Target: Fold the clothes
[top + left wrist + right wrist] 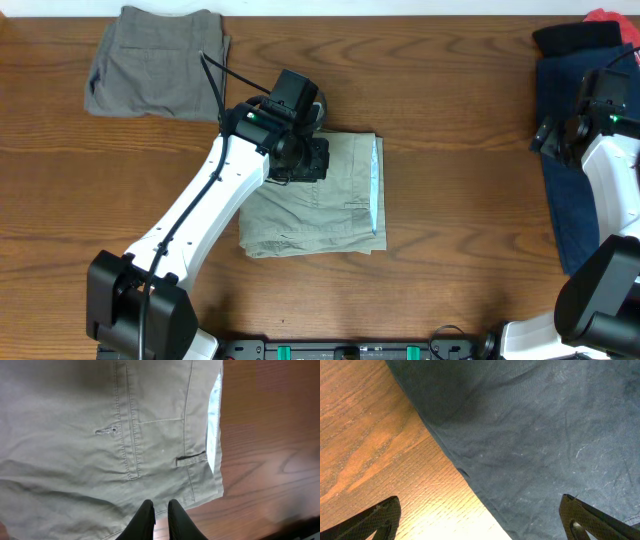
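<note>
Folded khaki-beige shorts (325, 205) lie at the table's centre, their pale blue inner waistband along the right edge. The left wrist view shows their back pocket and belt loop (115, 435). My left gripper (298, 160) is shut and empty, hovering over the shorts' upper middle. A navy garment (575, 160) lies spread at the right edge. My right gripper (565, 135) is open above its left edge, and the navy cloth (545, 435) fills most of the right wrist view.
A folded grey-olive garment (155, 62) lies at the back left. Black (575, 38) and red (610, 17) garments sit at the back right corner. Bare wooden table (460, 200) lies between the shorts and the navy garment.
</note>
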Tool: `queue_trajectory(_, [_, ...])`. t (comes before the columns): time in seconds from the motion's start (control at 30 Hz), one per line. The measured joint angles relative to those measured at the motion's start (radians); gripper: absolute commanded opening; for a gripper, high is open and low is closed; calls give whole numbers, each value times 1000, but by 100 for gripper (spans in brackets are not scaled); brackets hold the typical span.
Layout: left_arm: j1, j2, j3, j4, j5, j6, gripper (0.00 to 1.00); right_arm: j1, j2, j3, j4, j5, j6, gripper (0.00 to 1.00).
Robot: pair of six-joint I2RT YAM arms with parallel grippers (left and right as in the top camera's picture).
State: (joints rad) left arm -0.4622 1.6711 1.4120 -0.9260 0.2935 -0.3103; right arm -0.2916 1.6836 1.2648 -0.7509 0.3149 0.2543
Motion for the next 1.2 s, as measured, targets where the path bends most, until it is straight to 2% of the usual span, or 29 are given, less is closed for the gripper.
queue_trajectory(0.37, [-5, 7, 0, 35, 0, -6, 13, 0, 0, 0, 0, 0, 0, 99])
queue_trajectory(0.5, [-27, 47, 0, 71, 0, -33, 10, 0, 0, 0, 0, 0, 0, 99])
queue_trajectory(1.2, [-264, 336, -10, 42, 61, -132, 10, 0, 0, 0, 0, 0, 0, 99])
